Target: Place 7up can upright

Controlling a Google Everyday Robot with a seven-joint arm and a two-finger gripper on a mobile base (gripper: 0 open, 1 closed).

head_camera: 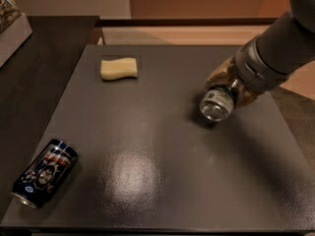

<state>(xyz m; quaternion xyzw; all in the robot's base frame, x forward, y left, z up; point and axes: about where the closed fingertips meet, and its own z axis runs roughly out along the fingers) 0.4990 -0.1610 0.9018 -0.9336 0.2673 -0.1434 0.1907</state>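
7up can [217, 103] hangs tilted at the frame's right, pinched in our gripper [233, 86]; we should turn it vertical, lower it flat onto the table [147, 151], then release gently.

7up can [216, 103]: silver, shiny end facing the camera, tilted, not upright. Clasped by the pincer [232, 86] over the right part of the bench [147, 132].

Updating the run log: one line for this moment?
gripper right side, shut on 7up can | can tilted above table | not yet upright
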